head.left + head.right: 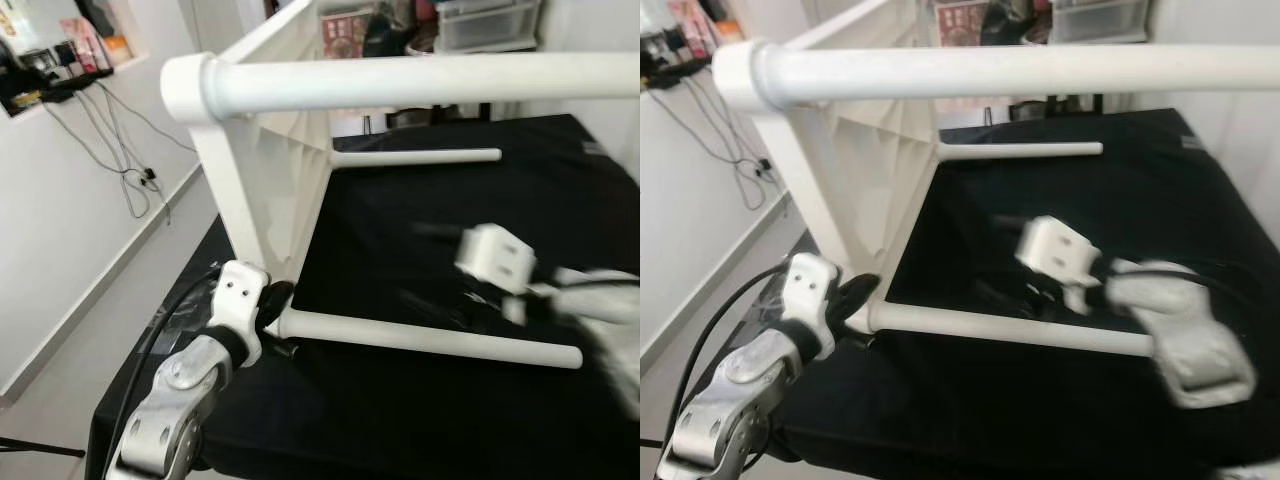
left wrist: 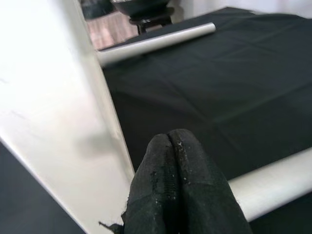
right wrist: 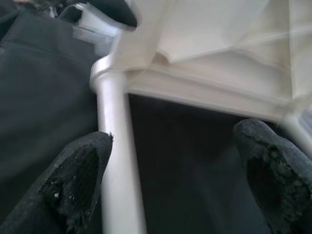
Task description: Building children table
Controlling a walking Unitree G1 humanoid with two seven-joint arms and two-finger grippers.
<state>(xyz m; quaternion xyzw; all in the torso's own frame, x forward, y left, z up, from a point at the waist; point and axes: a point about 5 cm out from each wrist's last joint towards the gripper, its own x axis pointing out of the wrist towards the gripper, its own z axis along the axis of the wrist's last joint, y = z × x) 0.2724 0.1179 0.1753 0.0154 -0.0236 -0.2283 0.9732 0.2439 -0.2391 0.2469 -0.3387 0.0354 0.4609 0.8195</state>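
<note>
- While the white children's table (image 1: pixel 262 150) lies on its side on the black cloth (image 1: pixel 420 420), its legs stick out sideways.
- The left gripper (image 1: pixel 275 300) sits at the lower leg's (image 1: pixel 430 340) base, fingers (image 2: pixel 178 195) pressed together.
- The right gripper (image 3: pixel 175 175) is spread wide, that leg just beside one finger (image 3: pixel 73 180).

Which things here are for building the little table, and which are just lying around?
For the job:
white table top
table legs
left gripper, jaws shut, by the near leg's base
right gripper, jaws open

Just lying about:
cables on the wall
storage boxes
</note>
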